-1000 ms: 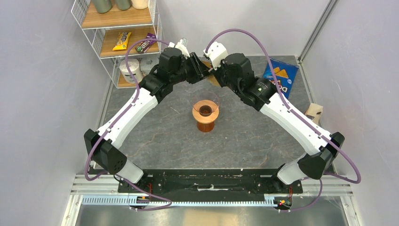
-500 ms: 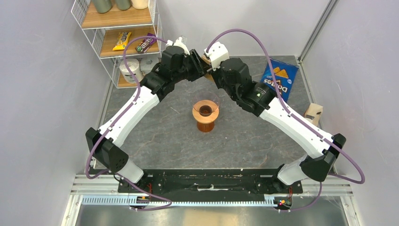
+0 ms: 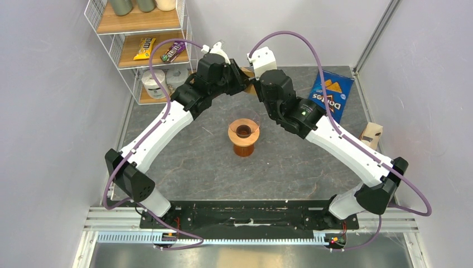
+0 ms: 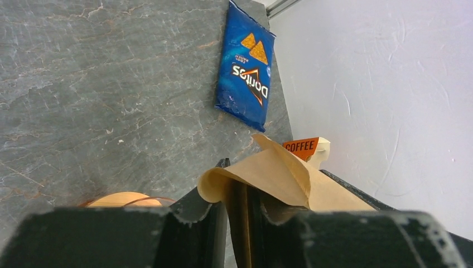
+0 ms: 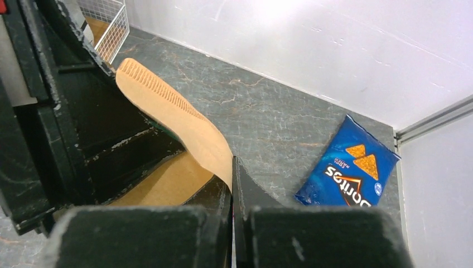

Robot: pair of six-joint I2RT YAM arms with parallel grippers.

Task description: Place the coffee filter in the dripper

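Two grippers meet above the far part of the grey table point(image 3: 290, 162), in the upper middle of the overhead view, and the coffee filter point(image 3: 245, 71) hangs in the air between them. The right gripper point(image 5: 232, 187) has its fingers pressed together. One edge of the brown paper goes into the seam between them, so it holds the filter. The left gripper point(image 4: 240, 223) has its fingers narrow but not fully together. A layer of the filter runs down in the small gap with a dark slit on each side of it, and the rest of the paper folds over the finger tips. The dripper point(image 3: 244, 135) stands upright in the middle of the overhead view, lower in the frame than the grippers and apart from them, with its round rim and dark centre hole in plain sight. A blue crisp bag point(image 3: 333, 94) lies flat at the upper right, and a wire shelf point(image 3: 139, 39) stands at the upper left.
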